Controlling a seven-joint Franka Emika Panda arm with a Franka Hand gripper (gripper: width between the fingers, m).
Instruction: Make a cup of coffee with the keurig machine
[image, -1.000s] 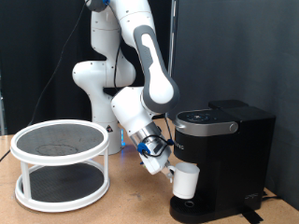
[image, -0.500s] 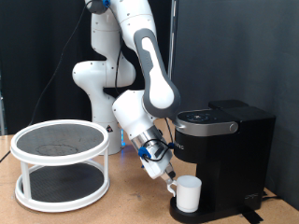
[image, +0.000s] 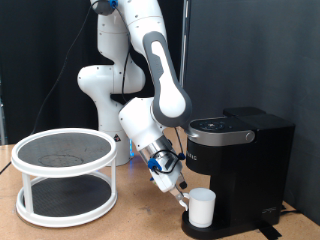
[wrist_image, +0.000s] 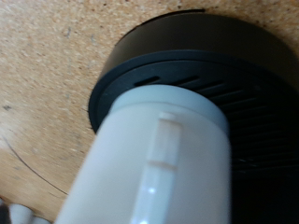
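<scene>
The white cup (image: 203, 207) stands upright on the round drip base (image: 228, 229) of the black keurig machine (image: 240, 150), under its spout, at the exterior view's right. My gripper (image: 184, 199) is low at the cup's left side, right by it. In the wrist view the cup (wrist_image: 159, 159) fills the picture with its handle (wrist_image: 161, 154) facing the camera, and the slotted black drip base (wrist_image: 234, 84) is under it. A bit of the gripper's fingertips shows there at the bottom-left corner. The machine's lid is down.
A white two-tier round rack (image: 65, 175) with dark mesh shelves stands on the cork tabletop (image: 130, 215) at the exterior view's left. The robot's base (image: 105, 95) is behind, and a black curtain hangs behind the machine.
The gripper carried the cup down onto the drip base. In the last half second the cup stayed put and the arm barely shifted.
</scene>
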